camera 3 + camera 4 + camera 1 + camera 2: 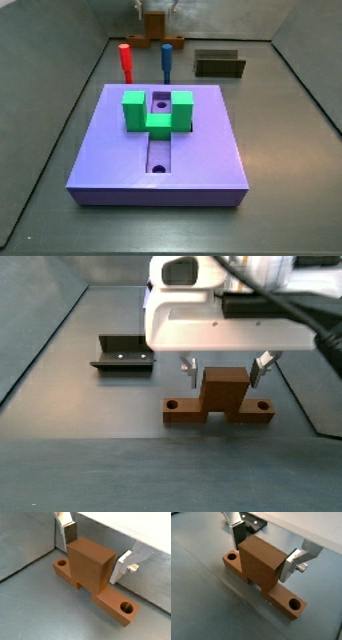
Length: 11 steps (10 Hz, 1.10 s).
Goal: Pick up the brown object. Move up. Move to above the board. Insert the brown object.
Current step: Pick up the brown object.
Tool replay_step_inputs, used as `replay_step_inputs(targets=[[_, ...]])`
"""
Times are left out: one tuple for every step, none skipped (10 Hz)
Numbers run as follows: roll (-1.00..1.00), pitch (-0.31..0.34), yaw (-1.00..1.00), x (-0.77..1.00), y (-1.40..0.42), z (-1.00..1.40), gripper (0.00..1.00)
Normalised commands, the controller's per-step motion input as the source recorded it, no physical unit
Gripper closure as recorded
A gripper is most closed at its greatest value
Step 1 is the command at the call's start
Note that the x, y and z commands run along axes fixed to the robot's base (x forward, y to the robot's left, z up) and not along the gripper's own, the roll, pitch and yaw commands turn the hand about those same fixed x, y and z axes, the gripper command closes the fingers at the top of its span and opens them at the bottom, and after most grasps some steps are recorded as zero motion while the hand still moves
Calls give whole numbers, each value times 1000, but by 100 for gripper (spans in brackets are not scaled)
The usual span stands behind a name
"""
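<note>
Step in hand, by my reading: the pick.

The brown object (218,402) stands on the grey floor at the far end of the scene, well beyond the board (159,148). In a side view it is only a small brown shape under the arm (155,22). It rests on its crosspiece, and its tall block rises straight up between the fingers.

The claw (223,368) hangs low over the block. One silver finger (68,534) sits beside one face of the block, another (123,563) beside the opposite face. A thin gap appears to remain on each side, so I read the claw as spread and not yet gripping.

To do this well:
- Keep the block centred between the pads before you close.
- Check that the fingers stay clear of the crosspiece.
- Squeeze on the two flat side faces, not on a corner.
- Lift only once both pads bear on the block.

Orientation: the long axis runs horizontal. The crosspiece lies flat on the floor, with one round hole near each end (232,556) (294,603). In a side view it runs left to right.
</note>
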Motion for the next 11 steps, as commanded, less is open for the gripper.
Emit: replay_step_inputs(targets=[[-6,0,0,20,0,-109,0],[-26,0,89,0,0,0,0],[-61,7,151,54,0,0,0],[-63,4,123,57,0,0,0],[-51,0,123,49,0,-11,0],[0,0,3,0,0,-129,0],[0,-1,0,0,0,-114,0],[0,-20,0,0,0,-117,0],[0,-21,0,0,0,-149,0],[0,-33,0,0,0,-174,0],[-7,0,0,0,0,0,0]])
